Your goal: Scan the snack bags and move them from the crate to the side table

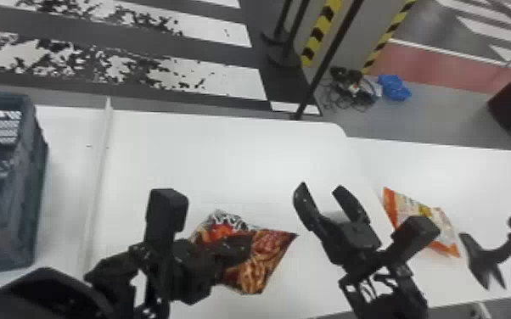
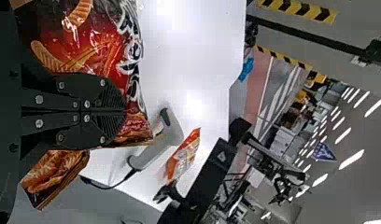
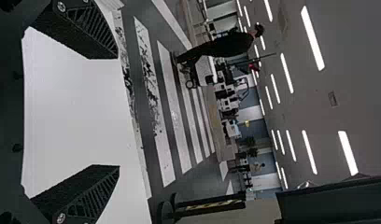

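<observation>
The left gripper (image 1: 237,250) is shut on a red and brown snack bag (image 1: 263,258) over the white table. In the left wrist view, the left gripper's fingers (image 2: 125,112) meet on the snack bag (image 2: 93,51), which extends to both sides of them. To its right, the right gripper (image 1: 321,191) stands open with nothing between its fingers; the right wrist view shows this gripper (image 3: 117,112) spread wide too. A white handheld scanner (image 2: 153,149) with a black cable lies on the table. An orange and white snack bag (image 1: 441,220) rests on the right-hand table, beyond the right gripper.
At the far left stands the blue-grey crate (image 1: 27,203), with a raised white edge (image 1: 99,169) between it and the bags. A black stand (image 1: 490,252) is at the right. Barrier posts rise behind the table (image 1: 225,157).
</observation>
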Controlling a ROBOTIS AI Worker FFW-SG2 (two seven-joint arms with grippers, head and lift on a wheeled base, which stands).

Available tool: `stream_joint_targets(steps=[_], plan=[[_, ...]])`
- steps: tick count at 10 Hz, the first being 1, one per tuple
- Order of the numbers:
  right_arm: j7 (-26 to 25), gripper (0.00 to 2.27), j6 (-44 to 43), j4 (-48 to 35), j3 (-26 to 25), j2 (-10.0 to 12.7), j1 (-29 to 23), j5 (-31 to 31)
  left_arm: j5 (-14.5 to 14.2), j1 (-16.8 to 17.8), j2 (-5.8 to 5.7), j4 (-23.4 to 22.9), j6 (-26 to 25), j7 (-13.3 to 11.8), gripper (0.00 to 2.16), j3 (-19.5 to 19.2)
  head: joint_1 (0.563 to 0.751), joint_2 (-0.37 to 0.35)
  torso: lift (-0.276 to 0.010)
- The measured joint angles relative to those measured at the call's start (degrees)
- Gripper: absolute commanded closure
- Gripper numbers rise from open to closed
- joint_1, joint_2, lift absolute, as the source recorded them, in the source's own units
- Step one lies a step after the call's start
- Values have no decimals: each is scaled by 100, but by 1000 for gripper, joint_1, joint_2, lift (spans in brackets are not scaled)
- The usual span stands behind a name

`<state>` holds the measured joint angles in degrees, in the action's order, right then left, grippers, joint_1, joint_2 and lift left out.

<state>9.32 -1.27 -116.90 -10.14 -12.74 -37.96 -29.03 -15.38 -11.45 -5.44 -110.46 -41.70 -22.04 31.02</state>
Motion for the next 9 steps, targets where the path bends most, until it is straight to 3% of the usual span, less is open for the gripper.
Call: stream_joint_targets(steps=[1,2,3,4,5,6,8,9], plan=[[0,83,0,1,17,-4,7,-5,183,132,80,344,269,51,2017,228,695,-350,-87],[0,83,1,18,27,-14,19,-12,325,218,129,579,570,336,674,356,695,-350,-87],[10,83,3,53,23,-33,31,-27,467,253,138,628,723,711,-2,421,695,-350,-87],[24,83,2,69,6,-42,27,-46,604,277,132,608,774,1018,12,436,695,-350,-87],[26,83,1,70,-8,-44,20,-57,655,293,100,573,815,1078,70,393,695,-350,-87],[25,83,0,69,-13,-44,19,-61,596,276,61,493,828,984,70,308,695,-350,-87],[24,83,0,76,11,-44,46,-46,498,-122,-14,-60,835,980,70,10,695,-350,-87],[25,83,0,99,22,-44,69,-33,505,-370,-132,-490,848,1278,70,-214,695,-350,-87]])
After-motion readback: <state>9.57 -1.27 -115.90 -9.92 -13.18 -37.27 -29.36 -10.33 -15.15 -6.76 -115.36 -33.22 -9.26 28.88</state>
